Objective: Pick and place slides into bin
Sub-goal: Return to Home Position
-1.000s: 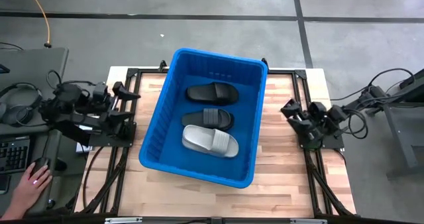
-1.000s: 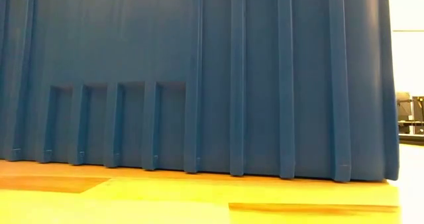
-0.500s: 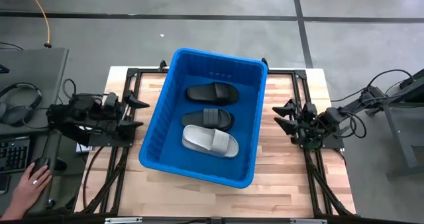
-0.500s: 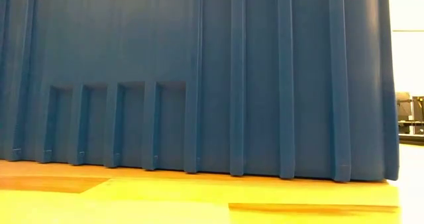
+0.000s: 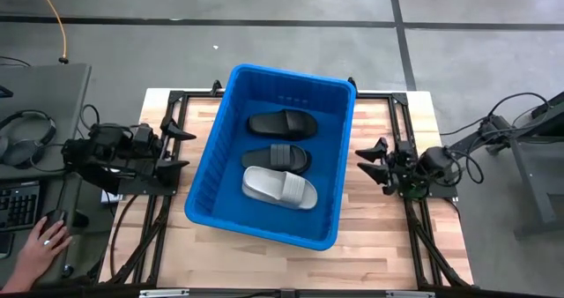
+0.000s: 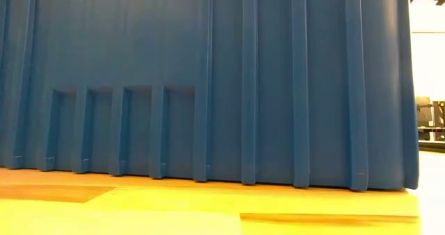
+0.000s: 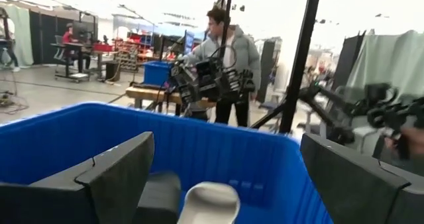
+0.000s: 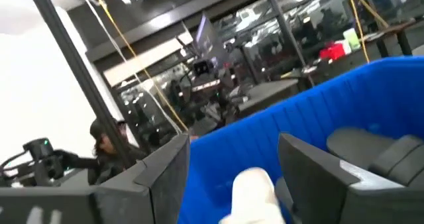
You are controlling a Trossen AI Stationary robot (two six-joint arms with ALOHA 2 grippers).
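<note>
- High view: saw the blue bin [image 5: 295,72] in the middle of the bench [image 5: 379,236], turned a little askew.
- Counted three slides lying flat on its floor, one after another: a black slide [image 5: 281,123], a dark slide [image 5: 276,158] and a grey slide [image 5: 279,188].
- Spotted the left pincer [image 5: 182,148] at the left side of the bench, just beside the bin, spread wide and holding nothing.
- Spotted the right pincer [image 5: 363,165] at the right side, near the bin but apart from it, only partly open and empty.
- Noticed a person's hand [image 5: 48,236] next to a keyboard [image 5: 18,205], off past the left edge of the bench.
- Low view: saw only the bin's ribbed blue wall, standing on the bench.
- Left wrist view: looked between two dark fingers [image 7: 112,171], set far apart, over the bin's rim at the grey slide and the dark slide inside.
- Saw a person [image 7: 232,58] standing in the room behind.
- Right wrist view: looked between two fingers, only partly open, at the bin with the grey slide and a dark one in it.
</note>
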